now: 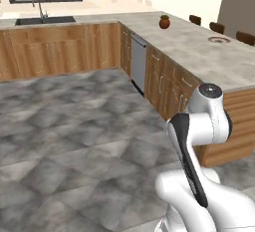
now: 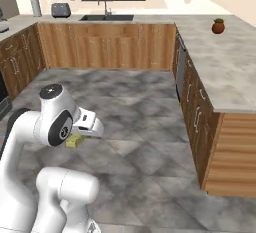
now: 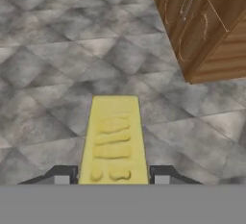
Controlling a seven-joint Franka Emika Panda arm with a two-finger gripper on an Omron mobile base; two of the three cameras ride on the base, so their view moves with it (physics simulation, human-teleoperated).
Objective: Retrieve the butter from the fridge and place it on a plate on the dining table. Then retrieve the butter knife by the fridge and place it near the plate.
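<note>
My gripper [image 3: 113, 177] is shut on the butter [image 3: 114, 141], a yellow stick that juts forward between the two dark fingertips [image 3: 61, 176] above the grey floor tiles. From the right base view the butter [image 2: 73, 141] peeks out under the white hand, low over the floor. The plate [image 1: 218, 39] lies far off on the dining table [image 1: 199, 52], a beige marbled counter with wooden chairs [image 1: 217, 27] behind it. The fridge and the butter knife are out of view.
A brown pot [image 1: 165, 22] stands on the counter corner. A sink [image 2: 106, 17] and a toaster [image 2: 60, 10] sit along the back wall. Wood cabinets [image 3: 202, 21] and a steel dishwasher [image 1: 138, 61] line the right side, with open tiled floor [image 1: 74, 126] left of them.
</note>
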